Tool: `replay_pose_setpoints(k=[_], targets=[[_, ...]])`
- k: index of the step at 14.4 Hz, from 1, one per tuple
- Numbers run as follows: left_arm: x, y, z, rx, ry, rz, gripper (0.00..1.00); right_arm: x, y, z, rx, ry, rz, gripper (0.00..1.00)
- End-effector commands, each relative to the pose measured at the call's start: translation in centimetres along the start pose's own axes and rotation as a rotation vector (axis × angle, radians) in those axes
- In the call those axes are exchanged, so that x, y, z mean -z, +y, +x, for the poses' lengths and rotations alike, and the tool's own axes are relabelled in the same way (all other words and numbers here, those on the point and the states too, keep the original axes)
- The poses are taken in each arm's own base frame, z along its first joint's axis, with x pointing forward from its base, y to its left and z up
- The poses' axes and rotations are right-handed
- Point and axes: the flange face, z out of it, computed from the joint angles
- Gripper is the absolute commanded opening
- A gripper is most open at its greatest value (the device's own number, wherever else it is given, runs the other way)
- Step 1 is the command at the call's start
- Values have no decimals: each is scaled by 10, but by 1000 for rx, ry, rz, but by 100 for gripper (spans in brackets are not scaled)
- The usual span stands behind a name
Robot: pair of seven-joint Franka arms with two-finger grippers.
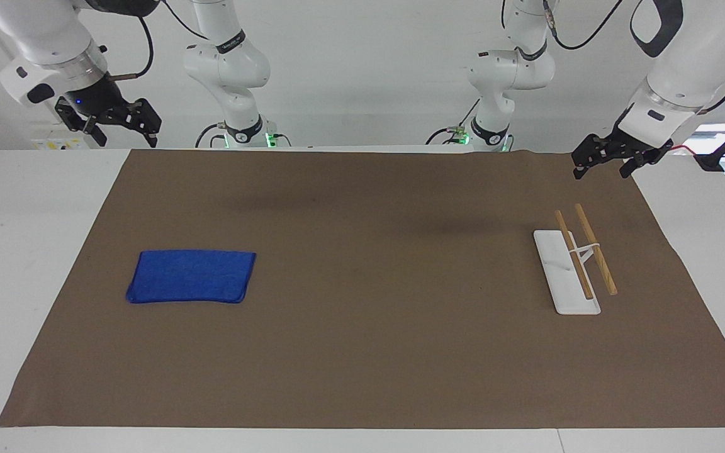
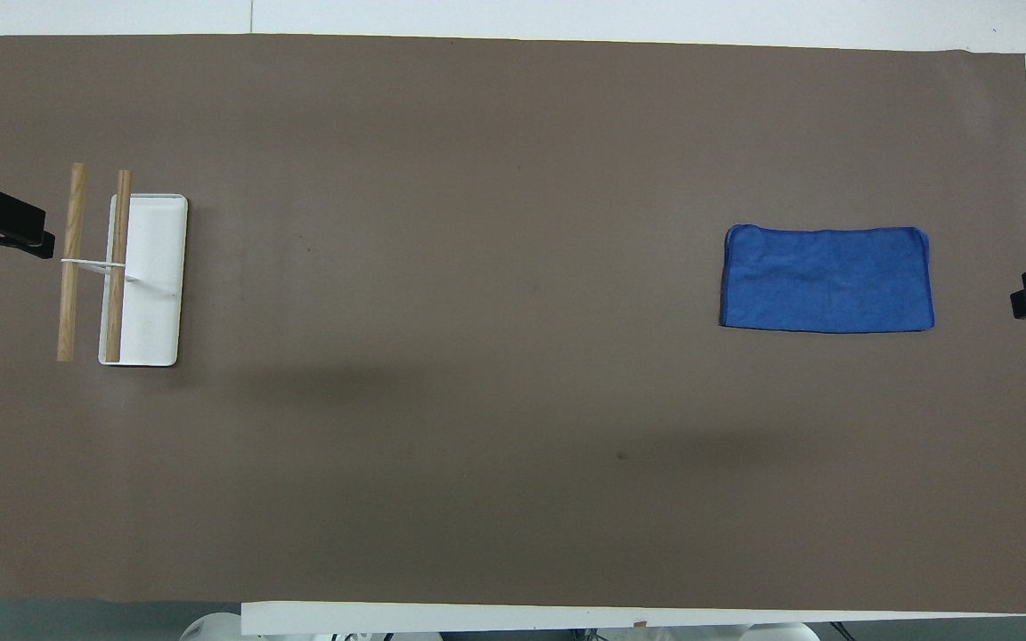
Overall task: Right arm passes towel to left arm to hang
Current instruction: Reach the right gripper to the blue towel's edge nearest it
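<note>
Towel and rack lie at the table's two ends, so a handover is likely needed.

The towel [image 1: 191, 277] lies flat on the brown mat toward the right arm's end; the rack [image 1: 575, 264] stands toward the left arm's. The right gripper [image 1: 111, 123] hangs near its own corner of the mat, jaws spread and empty. The left gripper [image 1: 614, 154] hovers near the rack; its jaws also look parted, holding nothing.

Towel [image 1: 191, 277] flat on mat [image 1: 369, 352]; rack [image 1: 573, 264] well apart.
</note>
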Motion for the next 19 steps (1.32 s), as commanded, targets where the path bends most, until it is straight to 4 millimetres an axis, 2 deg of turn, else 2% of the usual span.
replay_pose_setpoints(k=[1,4,9,11,13,17,19], targets=[[0,-4,-8,3,-1,13,100,-2,1,-6,10,12,13,100],[0,-11,-8,15,-2,12,100,-3,2,-7,3,9,65,100],[0,-9,-8,12,-2,12,100,-5,2,-13,55,-26,65,100],[0,-11,-8,15,-2,11,100,-8,4,-6,56,31,46,100],[0,-10,-8,14,-2,12,100,-44,3,3,54,65,39,100],[0,-11,-8,15,-2,11,100,-148,-7,44,68,95,40,100],[0,-11,-8,15,-2,11,100,-202,4,66,55,83,51,100]])
